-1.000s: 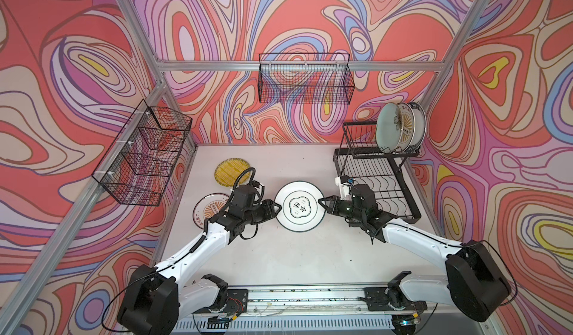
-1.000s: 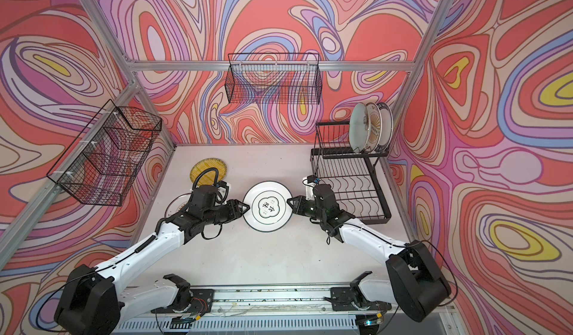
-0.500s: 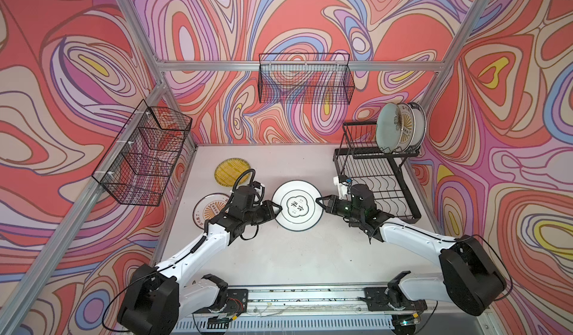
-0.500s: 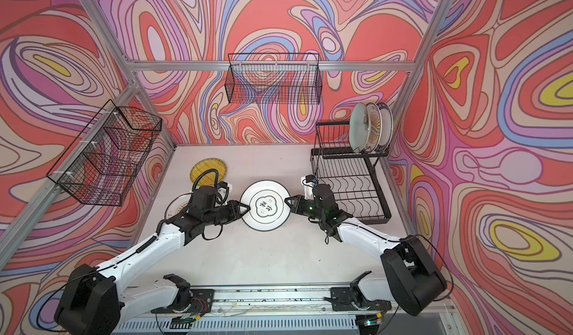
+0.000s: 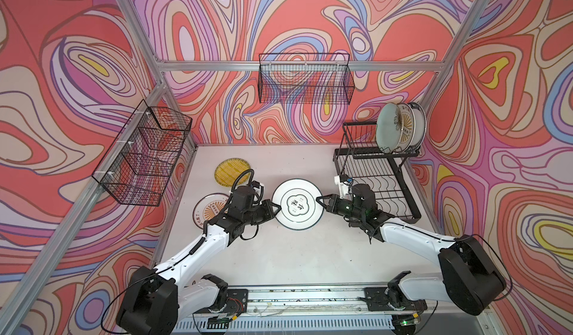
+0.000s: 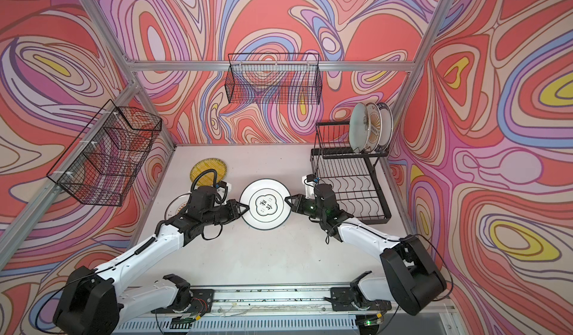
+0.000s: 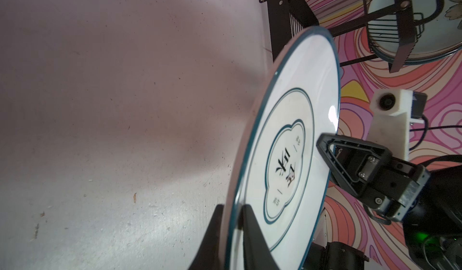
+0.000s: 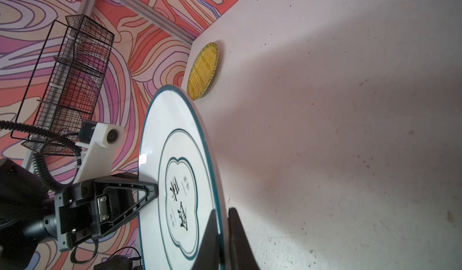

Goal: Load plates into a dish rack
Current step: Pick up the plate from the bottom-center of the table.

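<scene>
Here, swirled walls (image 5: 294, 14) enclose tabletop (image 5: 294, 256) and dish rack (image 5: 384, 156).

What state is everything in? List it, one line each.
white character plate: held at opposite rim edges
left gripper: shut on its rim
right gripper: shut on its rim
yellow striped plate: flat on table
sunburst plate: flat on table, partly hidden
three racked plates: upright in dish rack upper tier

Worktop (image 5: 294, 256): pale, scuffed, dark specks. Flat on it along the left edge: yellow striped plate (image 5: 232, 172) toward the far left corner, orange-sunburst plate (image 5: 209, 212) nearer the front, partly hidden. Dish rack (image 5: 376, 187) stands at the far right corner.
</scene>
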`<state>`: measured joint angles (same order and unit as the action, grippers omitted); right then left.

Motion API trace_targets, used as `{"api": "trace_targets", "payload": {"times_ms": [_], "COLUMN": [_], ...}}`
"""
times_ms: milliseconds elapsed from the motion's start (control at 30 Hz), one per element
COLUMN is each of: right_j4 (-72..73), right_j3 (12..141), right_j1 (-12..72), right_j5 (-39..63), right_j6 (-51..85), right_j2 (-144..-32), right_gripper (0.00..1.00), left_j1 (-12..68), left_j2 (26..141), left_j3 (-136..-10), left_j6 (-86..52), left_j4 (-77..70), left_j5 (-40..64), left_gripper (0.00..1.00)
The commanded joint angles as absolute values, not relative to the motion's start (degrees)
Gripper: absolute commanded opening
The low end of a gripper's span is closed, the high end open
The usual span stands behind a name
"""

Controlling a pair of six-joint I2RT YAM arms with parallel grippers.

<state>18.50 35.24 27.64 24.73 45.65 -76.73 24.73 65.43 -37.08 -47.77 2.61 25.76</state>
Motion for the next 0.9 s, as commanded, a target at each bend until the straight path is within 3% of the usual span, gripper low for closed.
{"api": "trace_targets", "payload": {"times_ms": [0,233,867], "right_j4": [21.7,21.8,25.5], "right_j3": [35.3,35.2,34.7], "right_j1": [28.1,28.1,28.2], "right_j5": [26.1,26.5,29.2], "right_j6": [45.8,45.9,48.0], "right_j2": [-76.9,-76.5,-75.7], "right_gripper": [0.00,0.02,0.22], "left_j1": [25.3,25.3,26.8], "left_j2": [64.6,64.7,61.1], "left_j3": [-36.7,-36.5,-32.3], "left_j6": [-46.8,-47.5,-52.7], "left_j4": [1.2,0.2,-13.4], "left_j5": [26.6,26.6,25.5], "left_gripper": [0.10,0.00,0.00]}}
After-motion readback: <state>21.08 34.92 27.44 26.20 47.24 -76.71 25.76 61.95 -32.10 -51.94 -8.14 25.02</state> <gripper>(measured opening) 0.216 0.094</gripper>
